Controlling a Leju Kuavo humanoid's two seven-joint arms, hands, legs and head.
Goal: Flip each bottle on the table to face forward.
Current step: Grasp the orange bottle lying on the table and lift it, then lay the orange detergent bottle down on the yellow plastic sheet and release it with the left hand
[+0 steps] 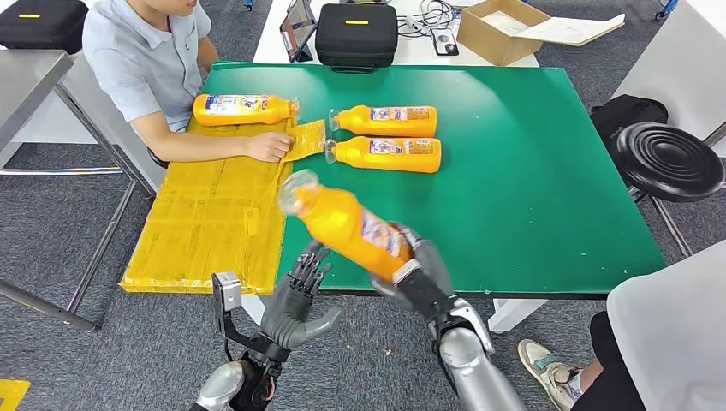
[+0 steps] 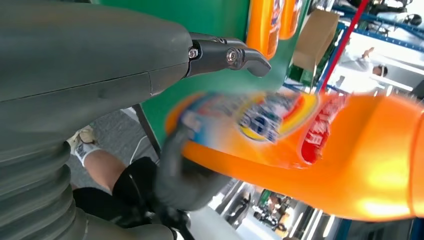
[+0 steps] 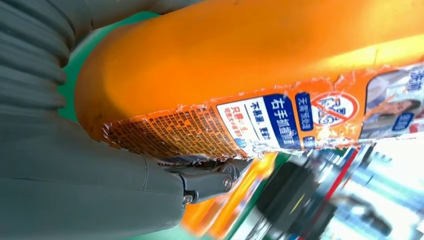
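Observation:
My right hand (image 1: 418,272) grips the base end of an orange bottle (image 1: 347,224), holding it tilted above the near edge of the green table (image 1: 531,171), cap end pointing up and left. The same bottle (image 3: 260,65) fills the right wrist view, and the bottle (image 2: 320,145) crosses the left wrist view, blurred. My left hand (image 1: 298,300) is open just below and left of the bottle, fingers spread, not touching it. Two more orange bottles (image 1: 385,120) (image 1: 387,154) lie side by side on the table. Another bottle (image 1: 242,109) lies on the yellow mat (image 1: 205,223).
A person sits at the table's left side, a hand (image 1: 270,145) resting on the mat beside the far-left bottle. A black case (image 1: 356,36) and a cardboard box (image 1: 501,30) stand behind the table. A black stool (image 1: 668,161) is at the right, and a person's leg and shoe (image 1: 548,372) at lower right.

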